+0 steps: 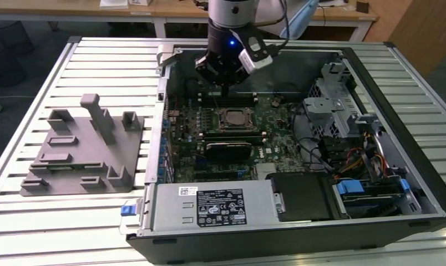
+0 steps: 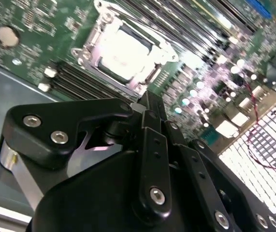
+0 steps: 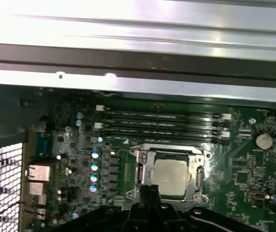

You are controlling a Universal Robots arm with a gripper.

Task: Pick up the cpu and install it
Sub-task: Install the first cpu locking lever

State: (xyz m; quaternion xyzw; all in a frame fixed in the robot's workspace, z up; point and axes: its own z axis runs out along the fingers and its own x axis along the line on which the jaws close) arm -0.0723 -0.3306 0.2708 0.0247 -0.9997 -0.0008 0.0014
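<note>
The cpu point(image 1: 232, 118) lies flat in the metal-framed socket at the middle of the green motherboard, inside the open computer case. Its pale silver top is seen in both wrist views point(image 2: 123, 53) point(image 3: 169, 174). My gripper point(image 1: 217, 88) hangs above the board just behind the socket, over the memory slots. In the wrist views its black fingers come together at the tips point(image 2: 150, 99) point(image 3: 150, 189), with nothing between them. The gripper stands apart from the cpu, a little above it.
A grey plastic fixture point(image 1: 82, 149) stands on the slatted table at the exterior view's left. Inside the case point(image 1: 422, 183) are a black heatsink block point(image 1: 227, 148) in front of the socket, a power supply point(image 1: 208, 205), a drive cage point(image 1: 334, 105) and cables.
</note>
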